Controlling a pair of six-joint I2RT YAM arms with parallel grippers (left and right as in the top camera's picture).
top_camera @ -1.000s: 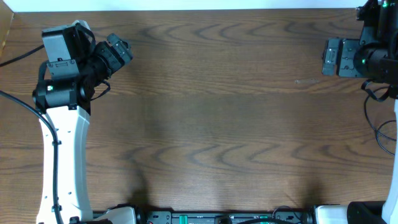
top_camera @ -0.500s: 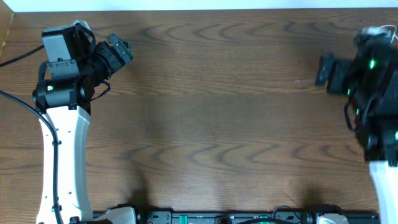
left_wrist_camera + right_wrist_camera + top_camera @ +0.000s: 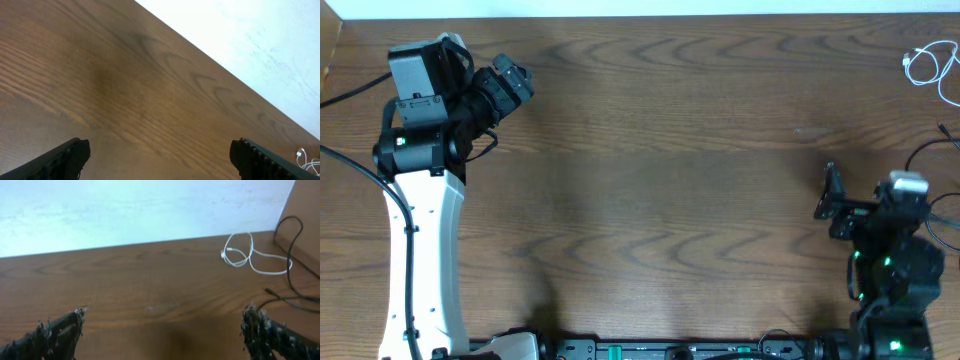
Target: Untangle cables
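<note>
The white cable (image 3: 926,64) lies in a loose coil at the table's far right corner. It also shows in the right wrist view (image 3: 246,256) and, very small, in the left wrist view (image 3: 306,158). The thin black cable (image 3: 288,244) loops beside it along the right edge, with a small plug end (image 3: 268,290) on the table; in the overhead view it shows as a thin line (image 3: 932,147). The two cables lie close together. My right gripper (image 3: 831,194) (image 3: 162,322) is open and empty at the near right, well short of the cables. My left gripper (image 3: 518,82) (image 3: 160,152) is open and empty at the far left.
The wooden table (image 3: 660,180) ends at a white wall along its far edge (image 3: 125,215). A brown board (image 3: 306,215) stands at the right edge behind the cables. Thick black robot cables (image 3: 350,165) trail at the left arm.
My right arm has swung from the far right corner back to the near right edge, uncovering the white cable. The left arm has not moved.
</note>
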